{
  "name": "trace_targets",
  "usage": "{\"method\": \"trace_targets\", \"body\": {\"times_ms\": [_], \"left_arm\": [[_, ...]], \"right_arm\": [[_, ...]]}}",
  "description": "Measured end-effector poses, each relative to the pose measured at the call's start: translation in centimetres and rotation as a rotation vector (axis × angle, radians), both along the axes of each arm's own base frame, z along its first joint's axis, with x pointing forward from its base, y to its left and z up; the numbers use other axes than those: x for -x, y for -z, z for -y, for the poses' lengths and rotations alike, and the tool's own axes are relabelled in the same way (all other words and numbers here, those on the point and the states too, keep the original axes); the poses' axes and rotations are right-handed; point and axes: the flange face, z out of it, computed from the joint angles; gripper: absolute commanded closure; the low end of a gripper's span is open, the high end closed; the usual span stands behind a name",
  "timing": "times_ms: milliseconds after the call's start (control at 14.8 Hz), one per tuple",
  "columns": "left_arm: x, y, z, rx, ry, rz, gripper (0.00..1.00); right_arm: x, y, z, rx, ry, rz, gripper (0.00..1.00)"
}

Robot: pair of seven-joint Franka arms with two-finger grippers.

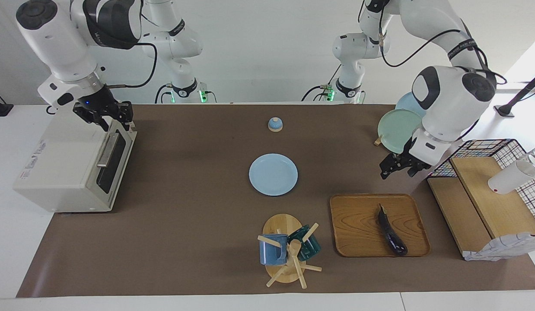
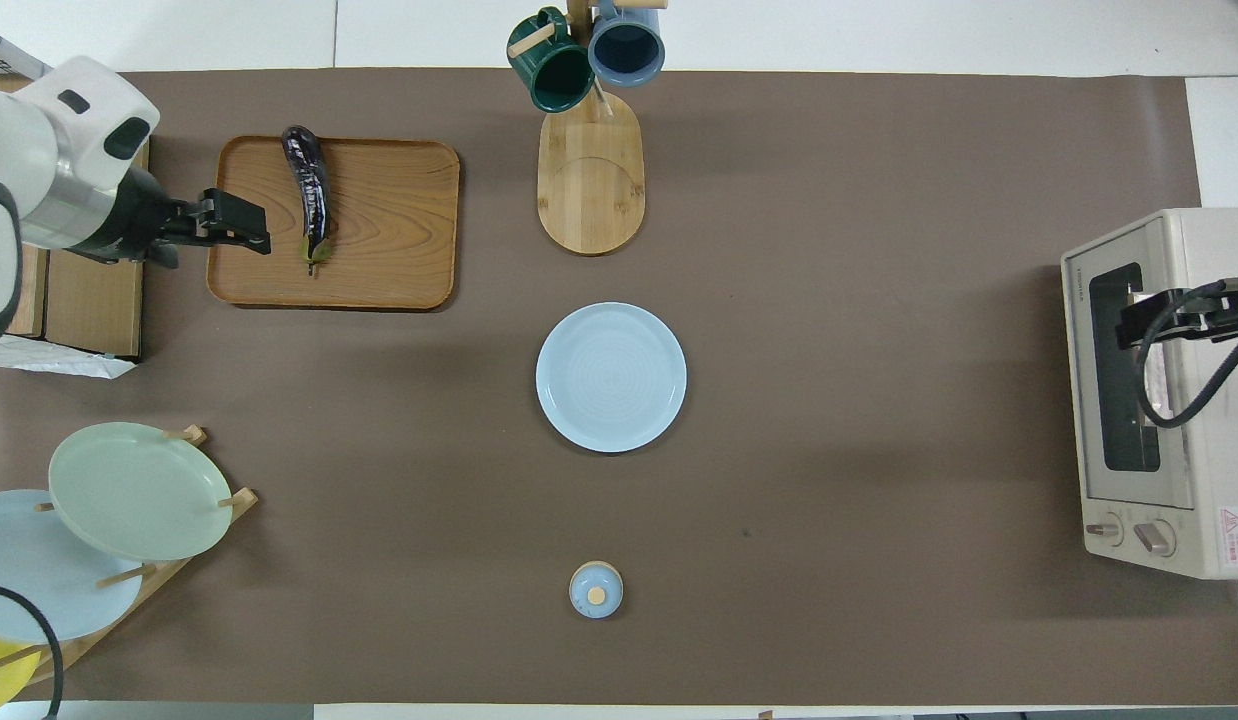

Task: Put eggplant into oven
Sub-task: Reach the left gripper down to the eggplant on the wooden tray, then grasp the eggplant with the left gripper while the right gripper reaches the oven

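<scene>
The dark purple eggplant (image 1: 392, 231) (image 2: 309, 190) lies on a wooden tray (image 1: 354, 224) (image 2: 399, 240) toward the left arm's end of the table. My left gripper (image 1: 398, 172) (image 2: 247, 225) hangs open in the air over the tray's edge, beside the eggplant's stem end and apart from it. The cream-white oven (image 1: 60, 172) (image 2: 1209, 400) stands at the right arm's end, its dark glass door up. My right gripper (image 1: 116, 119) (image 2: 1144, 315) is at the top edge of that door, by the end of the bar handle (image 1: 106, 150).
A light blue plate (image 1: 273, 174) lies mid-table, with a small blue lidded knob (image 1: 275, 124) nearer to the robots. A mug tree (image 1: 289, 250) with two mugs stands beside the tray. A plate rack (image 1: 397, 129), a wire basket (image 1: 488, 149) and wooden boards (image 1: 492, 203) crowd the left arm's end.
</scene>
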Motion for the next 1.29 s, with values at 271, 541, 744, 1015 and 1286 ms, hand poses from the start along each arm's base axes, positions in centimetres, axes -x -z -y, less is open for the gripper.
{"method": "trace_targets", "body": {"times_ms": [271, 541, 744, 1015, 1286], "left_arm": [[-4.0, 6.8, 0.2, -0.009, 0.008, -0.008, 0.0], [-7.0, 10.9, 1.7, -0.037, 0.046, 0.047, 0.0], [-7.5, 11.3, 1.5, -0.063, 0.058, 0.074, 0.0], [-7.6, 12.7, 1.7, -0.058, 0.061, 0.107, 0.0], [-7.3, 13.9, 1.8, -0.059, 0.071, 0.097, 0.0]], "right_arm": [[1.1, 1.6, 0.7, -0.006, 0.013, -0.01, 1.0], [1.2, 4.0, 2.1, 0.033, 0.017, 0.044, 1.0], [1.3, 5.4, 2.7, 0.075, 0.006, 0.046, 1.0], [1.4, 6.9, 3.9, 0.096, 0.015, 0.043, 1.0], [1.0, 8.1, 4.3, 0.116, 0.01, 0.024, 1.0]]}}
